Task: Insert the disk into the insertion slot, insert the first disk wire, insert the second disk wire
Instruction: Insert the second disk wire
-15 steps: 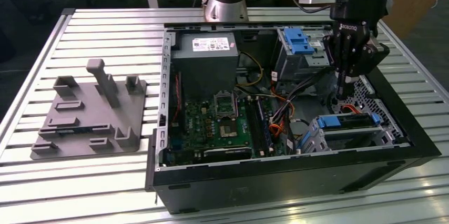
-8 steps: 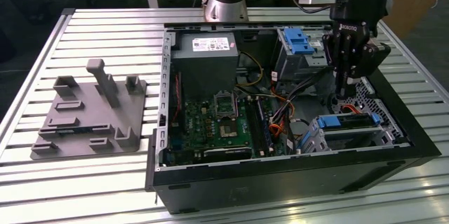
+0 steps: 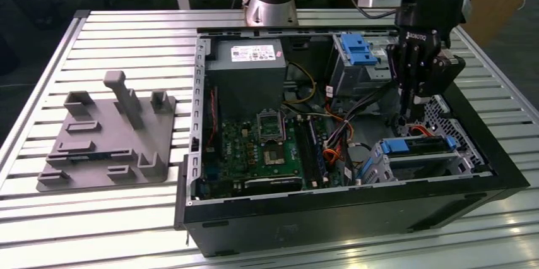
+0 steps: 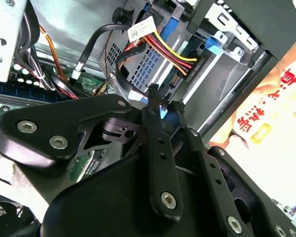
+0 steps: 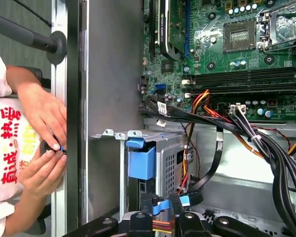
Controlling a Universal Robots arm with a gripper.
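Second wrist view: hand (image 4: 165, 104) pinches small blue connector tip (image 4: 163, 111) between partly open fingertips, just above back of disk (image 3: 418, 147), which sits in insertion slot (image 3: 396, 168) at case corner nearest front panel.

Risks, judged: thin grip may let plug twist; red-yellow wire bundle (image 4: 167, 52) beside disk could snag fingers.

Hidden: socket, blocked by fingers; seating depth unclear. Beyond case wall, person's hands (image 5: 44, 143) hold small object.
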